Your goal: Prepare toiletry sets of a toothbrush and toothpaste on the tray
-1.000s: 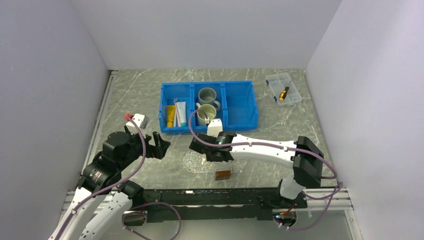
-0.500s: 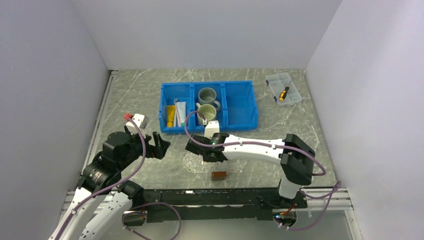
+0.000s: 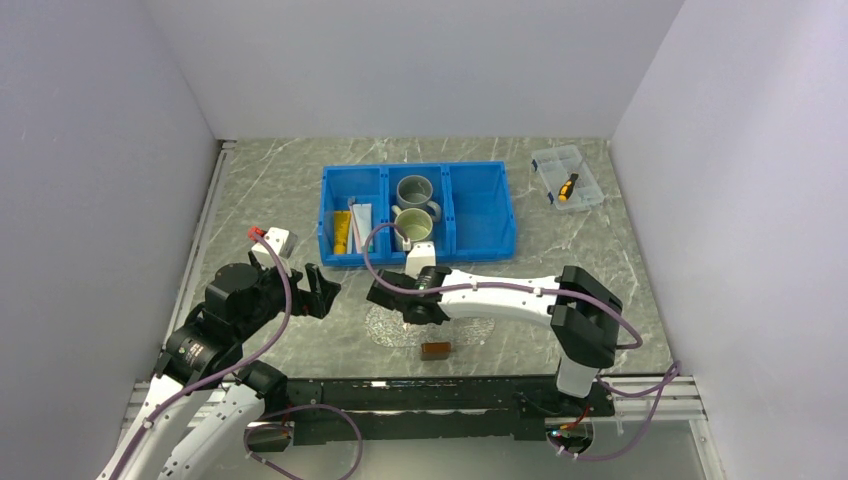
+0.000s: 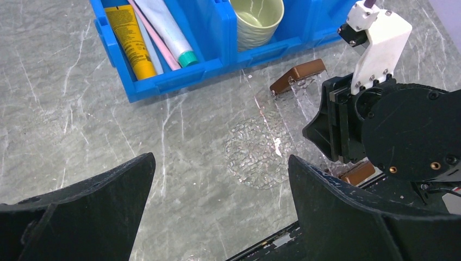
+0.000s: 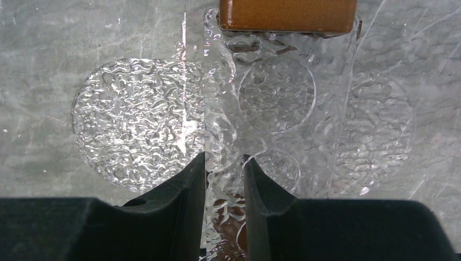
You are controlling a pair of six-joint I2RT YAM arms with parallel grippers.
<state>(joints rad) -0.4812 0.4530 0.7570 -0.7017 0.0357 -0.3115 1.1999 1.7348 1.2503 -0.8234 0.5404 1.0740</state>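
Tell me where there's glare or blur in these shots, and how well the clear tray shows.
Right wrist: tray sharp, white glints on its ripples. Left wrist: left end effector fingers dark, showing little detail. Top external: tray only a faint sparkle.

A grey marbled tabletop [image 3: 270, 190] carried a large blue plastic bin with three compartments [image 3: 480, 210] near its far side. In the middle compartment stood two mugs, a grey ceramic one [image 3: 413, 190] at the back and a pale green ribbed one [image 3: 408, 228] in front. A flat yellow tube [image 3: 342, 231] lay in the left compartment against the outer wall. Well apart, at the far right, sat a clear lidded compartment box [image 3: 580, 165] with a small orange-and-black tool [image 3: 568, 187] on it. Left of the bin, the robot's left wrist carried a small white block with a red part [image 3: 272, 240].
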